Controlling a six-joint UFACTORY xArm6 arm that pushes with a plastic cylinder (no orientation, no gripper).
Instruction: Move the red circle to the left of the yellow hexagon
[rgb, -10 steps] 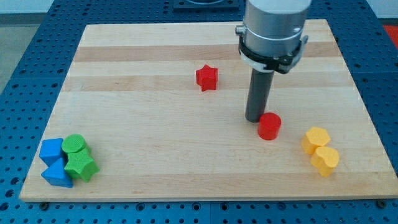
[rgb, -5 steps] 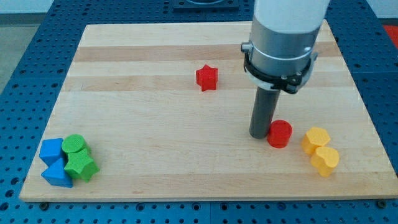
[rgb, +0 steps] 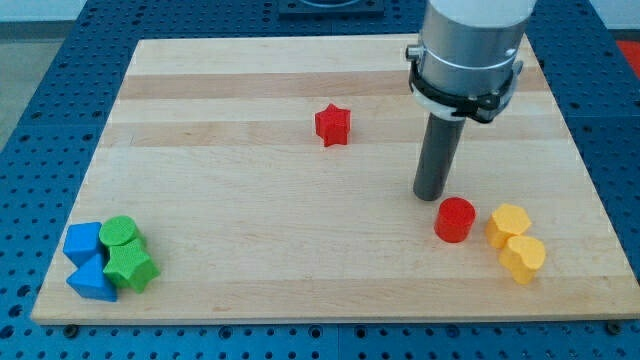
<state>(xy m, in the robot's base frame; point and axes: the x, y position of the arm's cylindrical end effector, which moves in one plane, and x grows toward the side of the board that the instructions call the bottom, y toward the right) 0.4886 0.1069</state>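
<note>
The red circle (rgb: 455, 219) lies on the wooden board at the view's lower right, just left of the yellow hexagon (rgb: 508, 224), with a small gap between them. My tip (rgb: 430, 195) stands just above and to the left of the red circle, apart from it. A yellow heart-shaped block (rgb: 523, 258) touches the hexagon from below.
A red star (rgb: 332, 125) sits near the board's upper middle. At the view's lower left a cluster holds a blue cube (rgb: 83, 243), a blue triangle (rgb: 91, 279), a green circle (rgb: 119, 232) and a green star (rgb: 131, 266). The board's edge (rgb: 330, 312) runs along the bottom.
The red circle was pushed right and down, ending beside the yellow hexagon. My tip then drew back and away from it.
</note>
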